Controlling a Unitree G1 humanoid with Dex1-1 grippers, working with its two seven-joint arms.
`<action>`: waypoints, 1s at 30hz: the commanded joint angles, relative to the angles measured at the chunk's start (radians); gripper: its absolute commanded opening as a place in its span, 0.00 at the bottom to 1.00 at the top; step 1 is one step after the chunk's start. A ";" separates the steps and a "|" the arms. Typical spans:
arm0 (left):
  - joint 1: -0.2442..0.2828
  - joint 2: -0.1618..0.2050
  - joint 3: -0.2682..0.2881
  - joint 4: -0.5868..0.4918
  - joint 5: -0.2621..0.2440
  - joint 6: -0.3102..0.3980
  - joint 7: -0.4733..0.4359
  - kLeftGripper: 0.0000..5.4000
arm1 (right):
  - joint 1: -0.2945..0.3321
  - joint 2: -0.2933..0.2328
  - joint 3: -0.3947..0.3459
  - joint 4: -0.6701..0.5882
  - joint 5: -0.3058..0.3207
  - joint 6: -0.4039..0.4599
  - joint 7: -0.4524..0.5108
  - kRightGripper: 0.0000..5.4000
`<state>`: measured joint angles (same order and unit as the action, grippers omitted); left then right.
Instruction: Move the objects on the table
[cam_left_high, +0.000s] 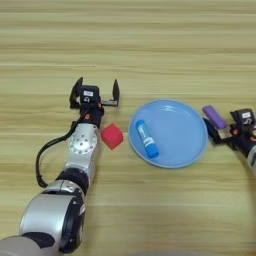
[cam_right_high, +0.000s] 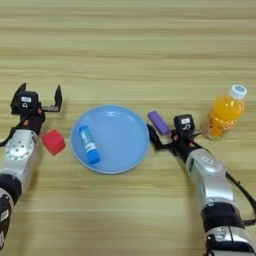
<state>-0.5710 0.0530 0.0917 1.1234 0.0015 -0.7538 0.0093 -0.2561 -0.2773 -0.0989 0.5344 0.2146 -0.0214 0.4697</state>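
Observation:
A red cube (cam_left_high: 111, 136) lies on the table (cam_left_high: 150, 40) just left of a light-blue plate (cam_left_high: 182, 135). Beside the cube runs my left forearm, and beyond it my left gripper (cam_left_high: 95, 93) stands open and empty. A blue tube with a white band (cam_left_high: 147, 138) lies in the left half of the plate. A flat purple bar (cam_right_high: 159, 122) lies on the table by the plate's right rim. My right gripper (cam_right_high: 176, 131) is open right next to the bar, with one black finger (cam_right_high: 152, 136) between the bar and the plate rim.
An orange juice bottle with a white cap (cam_right_high: 225, 112) stands upright just right of my right gripper. The plate (cam_right_high: 122, 142) sits mid-table between the two arms. Bare wood stretches across the far half of the table (cam_right_high: 130, 45).

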 joint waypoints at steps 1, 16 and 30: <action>-0.018 0.000 -0.006 0.006 0.017 -0.005 0.003 1.00 | 0.032 0.015 0.014 0.043 -0.010 0.062 0.005 0.99; -0.019 0.001 -0.006 0.007 0.017 -0.005 0.004 1.00 | 0.033 0.009 0.010 0.061 -0.039 0.035 -0.022 0.70; -0.018 0.000 -0.007 0.007 0.018 -0.006 0.005 1.00 | 0.042 0.009 0.011 0.048 -0.046 0.024 -0.027 0.42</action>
<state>-0.5717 0.0530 0.0916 1.1235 0.0016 -0.7538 0.0098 -0.2589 -0.2786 -0.0982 0.5482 0.1845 -0.0321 0.4450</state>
